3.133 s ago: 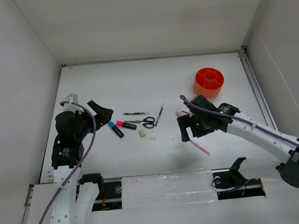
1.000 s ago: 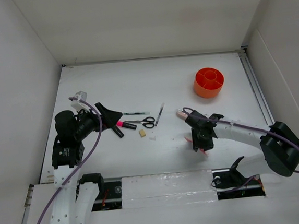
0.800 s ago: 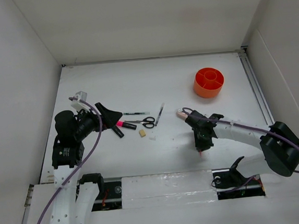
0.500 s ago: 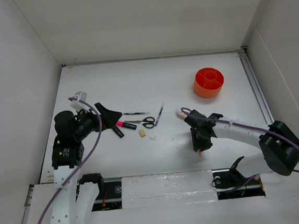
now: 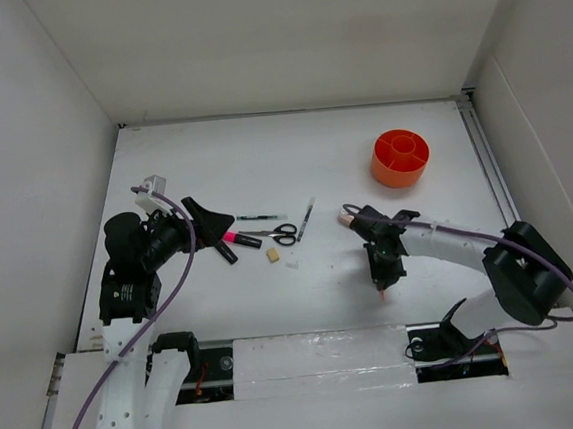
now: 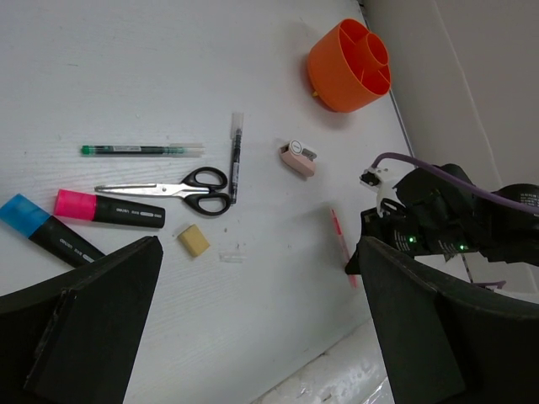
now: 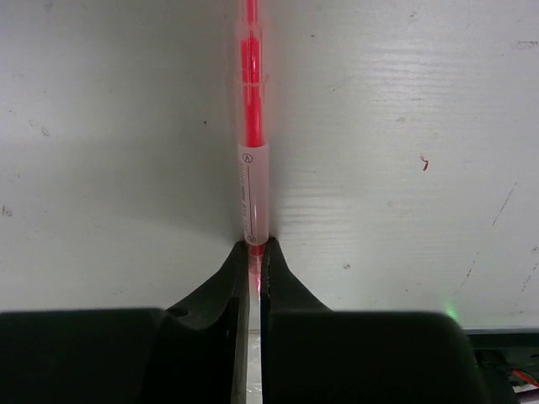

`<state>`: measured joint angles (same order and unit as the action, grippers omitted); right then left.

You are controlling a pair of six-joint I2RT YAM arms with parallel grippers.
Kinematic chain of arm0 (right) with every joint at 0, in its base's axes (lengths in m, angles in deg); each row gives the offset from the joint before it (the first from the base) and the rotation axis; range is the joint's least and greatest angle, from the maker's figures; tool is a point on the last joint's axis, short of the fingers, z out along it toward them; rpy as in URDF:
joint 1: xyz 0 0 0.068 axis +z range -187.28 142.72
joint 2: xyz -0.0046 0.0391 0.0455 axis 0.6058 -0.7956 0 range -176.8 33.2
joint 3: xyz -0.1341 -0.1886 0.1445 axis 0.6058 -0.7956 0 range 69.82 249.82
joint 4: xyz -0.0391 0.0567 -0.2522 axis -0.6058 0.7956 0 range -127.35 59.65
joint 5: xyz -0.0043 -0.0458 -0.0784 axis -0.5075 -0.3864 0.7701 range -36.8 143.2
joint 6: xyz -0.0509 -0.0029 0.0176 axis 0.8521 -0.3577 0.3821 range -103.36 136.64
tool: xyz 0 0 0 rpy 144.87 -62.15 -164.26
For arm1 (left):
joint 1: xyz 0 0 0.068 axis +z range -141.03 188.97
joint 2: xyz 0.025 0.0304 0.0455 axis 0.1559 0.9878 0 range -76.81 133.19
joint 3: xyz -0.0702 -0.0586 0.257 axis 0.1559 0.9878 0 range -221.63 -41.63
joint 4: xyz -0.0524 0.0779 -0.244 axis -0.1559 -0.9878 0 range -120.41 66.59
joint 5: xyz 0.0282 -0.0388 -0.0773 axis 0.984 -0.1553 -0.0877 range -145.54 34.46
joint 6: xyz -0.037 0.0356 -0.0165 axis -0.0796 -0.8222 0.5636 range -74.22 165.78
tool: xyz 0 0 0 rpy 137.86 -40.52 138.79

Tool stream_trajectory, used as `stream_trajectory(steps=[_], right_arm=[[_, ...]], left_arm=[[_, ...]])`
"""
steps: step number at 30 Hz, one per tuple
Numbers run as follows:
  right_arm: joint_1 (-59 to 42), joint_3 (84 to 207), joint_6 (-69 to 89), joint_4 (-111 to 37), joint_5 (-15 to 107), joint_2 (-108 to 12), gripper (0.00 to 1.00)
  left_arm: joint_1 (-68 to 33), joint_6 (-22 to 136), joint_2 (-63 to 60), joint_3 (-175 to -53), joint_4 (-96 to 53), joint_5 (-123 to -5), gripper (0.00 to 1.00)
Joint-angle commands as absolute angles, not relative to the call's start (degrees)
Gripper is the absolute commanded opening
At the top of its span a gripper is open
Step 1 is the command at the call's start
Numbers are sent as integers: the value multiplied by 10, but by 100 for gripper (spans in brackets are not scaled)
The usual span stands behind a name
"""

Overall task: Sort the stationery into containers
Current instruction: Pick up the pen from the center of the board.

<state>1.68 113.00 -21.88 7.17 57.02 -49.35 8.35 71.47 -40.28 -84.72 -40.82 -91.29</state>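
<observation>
My right gripper (image 7: 254, 247) is shut on the near end of the pink pen (image 7: 253, 126), which lies on the white table and points away from the fingers. From above, that gripper (image 5: 383, 272) sits low at the table's front right. The round orange pot (image 5: 400, 157) stands behind it. My left gripper (image 5: 211, 221) hangs open above the left side, holding nothing. Below it lie the scissors (image 6: 168, 187), green pen (image 6: 139, 151), grey pen (image 6: 236, 156), pink-capped marker (image 6: 109, 209), blue-capped marker (image 6: 46, 227) and beige eraser (image 6: 194, 240); the pinkish sharpener (image 6: 298, 158) lies just behind my right gripper.
White walls close the table in on the left, back and right. A metal rail (image 5: 490, 167) runs along the right edge, just beyond the pot. A small clear scrap (image 6: 229, 252) lies beside the eraser.
My right gripper has come down and closed on the pink pen's end. The left arm and the other stationery have not moved in the last second.
</observation>
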Motion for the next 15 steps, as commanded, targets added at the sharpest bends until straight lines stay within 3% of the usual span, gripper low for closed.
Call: stream_trajectory(steps=[1, 9, 15], right_arm=[[11, 1153, -219, 36, 571, -522, 2], [21, 1153, -213, 31, 576, -485, 0], [32, 1158, -182, 41, 541, -302, 0]], left_arm=[[87, 705, -409, -855, -393, -919, 100], [82, 705, -409, -855, -398, -914, 100], [82, 705, -398, -855, -398, -927, 100]])
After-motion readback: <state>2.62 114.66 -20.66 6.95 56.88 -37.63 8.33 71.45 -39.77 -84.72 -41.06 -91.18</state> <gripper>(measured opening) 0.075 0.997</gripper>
